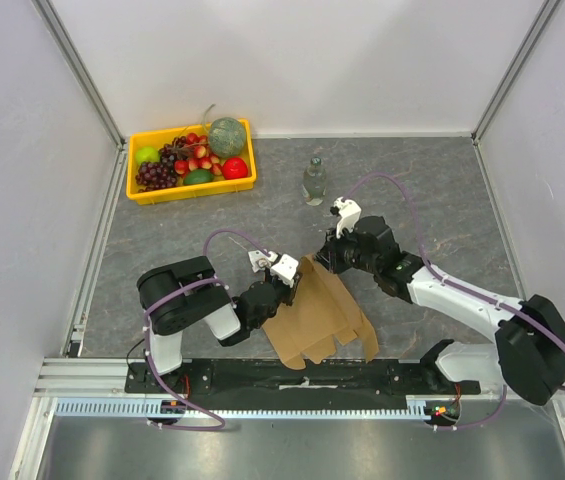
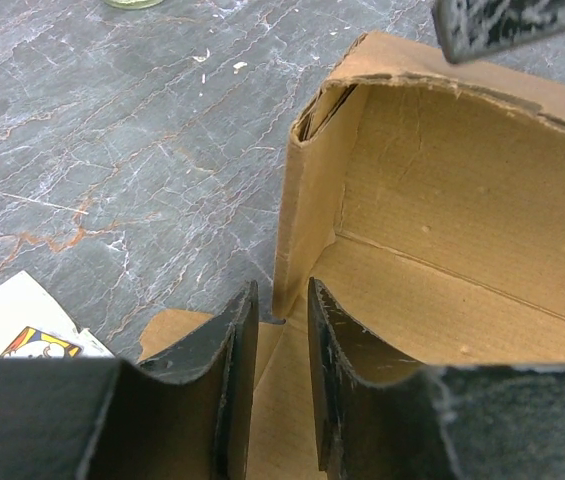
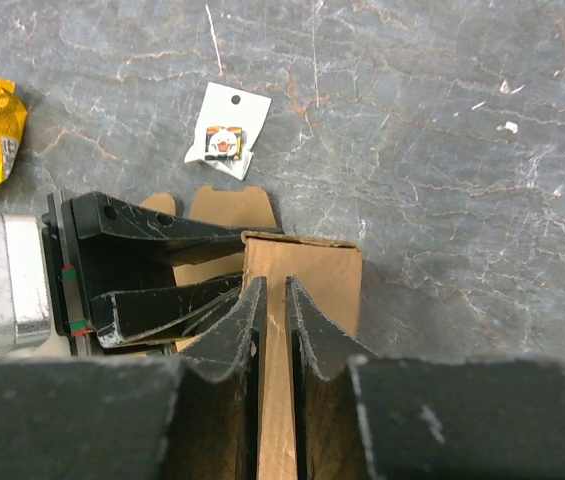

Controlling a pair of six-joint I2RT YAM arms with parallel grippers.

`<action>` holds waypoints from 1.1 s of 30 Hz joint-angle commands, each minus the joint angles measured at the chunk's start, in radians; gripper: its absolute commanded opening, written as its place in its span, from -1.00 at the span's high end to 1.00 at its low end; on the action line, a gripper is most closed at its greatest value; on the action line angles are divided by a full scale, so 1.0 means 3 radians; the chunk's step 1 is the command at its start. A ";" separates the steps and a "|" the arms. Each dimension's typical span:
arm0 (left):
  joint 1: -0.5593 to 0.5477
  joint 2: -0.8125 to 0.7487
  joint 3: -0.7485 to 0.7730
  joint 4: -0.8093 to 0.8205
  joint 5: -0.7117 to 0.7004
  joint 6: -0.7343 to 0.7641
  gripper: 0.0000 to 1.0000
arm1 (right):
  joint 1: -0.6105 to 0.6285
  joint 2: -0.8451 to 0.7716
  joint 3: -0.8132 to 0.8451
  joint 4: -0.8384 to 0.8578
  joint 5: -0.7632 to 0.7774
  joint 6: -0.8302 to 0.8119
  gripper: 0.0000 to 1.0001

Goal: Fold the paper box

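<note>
Grey marbled bench (image 1: 422,190) carries the paper box (image 1: 317,312) near its front edge, between your two arms. Its long axis runs roughly near to far, with the raised wall end pointing away from the bases. Your right gripper (image 1: 325,258) has its fingers (image 3: 247,340) nearly closed against the outside of the right wall. Your left gripper (image 1: 290,288) has its fingers (image 2: 234,370) narrowly apart astride the far left corner; you cannot tell whether they clamp it.

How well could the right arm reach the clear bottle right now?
Probably not at once: the right gripper is pushing on a wall of the paper box. Once it backs off, bare table leads to the bottle.
</note>
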 commanded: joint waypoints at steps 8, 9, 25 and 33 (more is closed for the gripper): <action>0.0009 0.0054 0.0048 0.0463 -0.0017 -0.0126 0.36 | 0.0058 0.0130 -0.0126 0.0135 -0.0152 0.0007 0.63; 0.0004 0.0054 0.0048 0.0458 -0.0012 -0.0126 0.36 | 0.0063 0.0140 -0.0126 0.0130 -0.0147 0.0002 0.64; 0.0004 0.0075 0.0068 0.0448 0.0039 -0.0136 0.37 | 0.0283 0.0319 -0.0049 -0.0079 0.0251 -0.0141 0.65; 0.0009 0.0075 0.0068 0.0458 0.0045 -0.0136 0.37 | 0.0339 0.0345 0.0007 -0.0217 0.0533 -0.0197 0.67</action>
